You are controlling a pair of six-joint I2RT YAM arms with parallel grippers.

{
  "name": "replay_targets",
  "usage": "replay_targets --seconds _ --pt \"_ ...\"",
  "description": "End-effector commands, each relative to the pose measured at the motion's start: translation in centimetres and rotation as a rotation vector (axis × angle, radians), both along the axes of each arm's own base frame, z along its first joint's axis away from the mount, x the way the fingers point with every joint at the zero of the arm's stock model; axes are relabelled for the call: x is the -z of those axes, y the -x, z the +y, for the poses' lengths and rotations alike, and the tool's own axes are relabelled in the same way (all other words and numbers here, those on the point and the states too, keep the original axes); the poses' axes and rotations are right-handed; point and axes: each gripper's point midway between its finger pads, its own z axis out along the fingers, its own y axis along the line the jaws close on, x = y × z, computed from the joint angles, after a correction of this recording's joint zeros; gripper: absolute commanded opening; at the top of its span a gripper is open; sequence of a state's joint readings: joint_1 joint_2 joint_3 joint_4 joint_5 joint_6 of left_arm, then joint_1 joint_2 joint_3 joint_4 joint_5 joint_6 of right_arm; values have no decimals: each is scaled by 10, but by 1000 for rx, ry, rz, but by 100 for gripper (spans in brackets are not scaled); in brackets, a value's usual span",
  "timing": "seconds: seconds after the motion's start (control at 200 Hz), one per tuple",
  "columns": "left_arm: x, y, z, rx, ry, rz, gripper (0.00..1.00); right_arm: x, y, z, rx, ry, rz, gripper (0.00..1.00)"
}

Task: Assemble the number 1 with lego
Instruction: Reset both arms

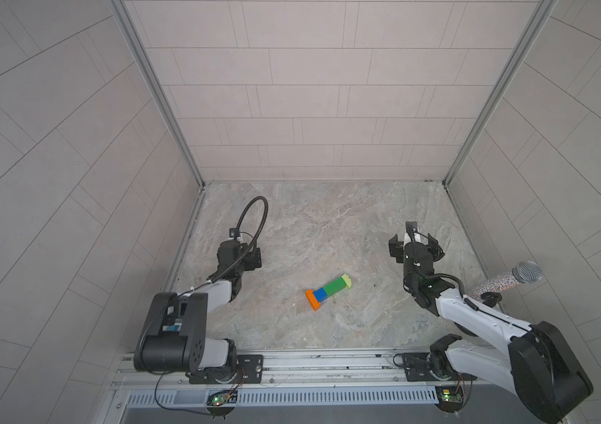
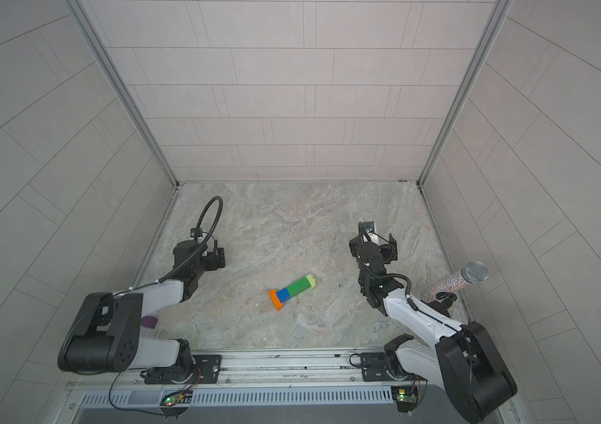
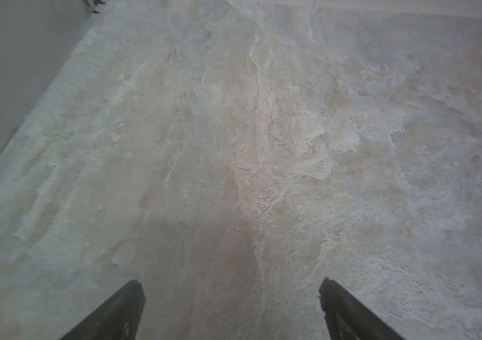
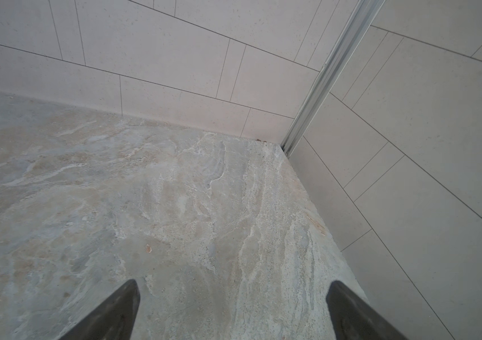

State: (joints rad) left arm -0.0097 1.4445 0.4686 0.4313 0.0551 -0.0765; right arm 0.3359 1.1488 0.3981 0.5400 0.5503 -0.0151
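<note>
Lego number 1 (image 1: 328, 292) lies flat on the marbled table (image 1: 328, 220), about midway between the two arms and touched by neither. It is one joined bar set on a slant: the orange crosspiece (image 1: 312, 300) sits at the end nearer the robot's base rail, then a blue brick (image 1: 320, 293), then a longer green stretch (image 1: 335, 284), and the lime tip (image 1: 346, 281) points away toward the far right. Both top views show it the same way, all bricks pressed together with no gaps. The left gripper (image 3: 231, 282) hangs over bare table close to the left wall, well apart from the bar; its wrist view shows the two dark fingers (image 3: 134, 300) spread wide with nothing but stone between them - the claw is open and empty. The right gripper (image 4: 234, 282) is likewise spread wide and holds nothing; it faces the far right corner of the enclosure, where the table meets the tiled walls and a metal corner post (image 4: 316, 97). A glittery microphone (image 1: 508, 281) stands just beside the right arm, near the right wall - apart from the bar. In a top view a small purple piece (image 2: 149, 322) shows under the left arm, partly hidden; what it is cannot be made out.
</note>
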Motion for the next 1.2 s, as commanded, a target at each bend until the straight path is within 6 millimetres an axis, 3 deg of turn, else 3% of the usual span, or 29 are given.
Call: replay_targets --seconds 0.0,0.07,0.15,0.195,0.23,0.275,0.365,0.405,0.47,0.535,0.631,0.666,0.731,0.806,0.881,0.921,0.961,1.026,1.091,1.196 --pt "-31 -35 -11 120 53 -60 100 -5 -15 -7 -61 -37 -127 100" --pt "-49 -30 13 21 -45 -187 100 1 -22 -21 -50 -81 -144 100" --pt "-42 -4 47 -174 -8 -332 100 7 -30 -18 -148 -96 -83 100" --pt "-33 7 45 -174 7 -413 100 9 -37 -19 -170 -109 -99 100" --pt "-37 0 39 -128 28 -467 100 5 -41 -28 -141 -124 -126 100" --pt "-34 -8 33 -77 31 -398 100 5 -46 -35 -134 -148 -122 100" --pt "-26 -21 11 28 -42 -240 100 7 -62 -1 -352 -98 -92 100" --pt "-26 -25 6 40 -58 -261 100 11 -61 9 -403 -110 -33 100" --pt "-29 -27 8 19 -64 -312 100 14 -57 5 -357 -177 26 100" --pt "-29 -21 19 -43 -75 -301 100 -1 -41 -3 -308 -193 1 100" --pt "-33 -19 15 -24 -69 -358 100 -15 -25 -12 -270 -135 -97 100" --pt "-31 -19 14 -22 -69 -339 100 -10 -24 -23 -211 -148 -96 100" --pt "-30 -22 8 17 -64 -329 100 17 -29 -33 -165 -173 -23 100" --pt "-28 -24 2 60 -57 -311 100 62 -41 -24 -205 -223 108 100" --pt "-29 -23 2 58 -56 -320 100 82 -53 -14 -253 -179 197 100" --pt "-30 -22 5 43 -58 -329 100 75 -54 -28 -167 -187 98 100" --pt "-31 -21 8 20 -60 -333 100 82 -43 -42 -84 -182 114 100" --pt "-31 -20 20 -53 -60 -338 100 77 -45 -34 -120 -165 17 100" --pt "-28 -19 44 -193 -74 -307 100 81 -42 -32 -124 -149 104 100" --pt "-30 -21 39 -163 -72 -317 100 77 -43 -32 -125 -155 36 100"
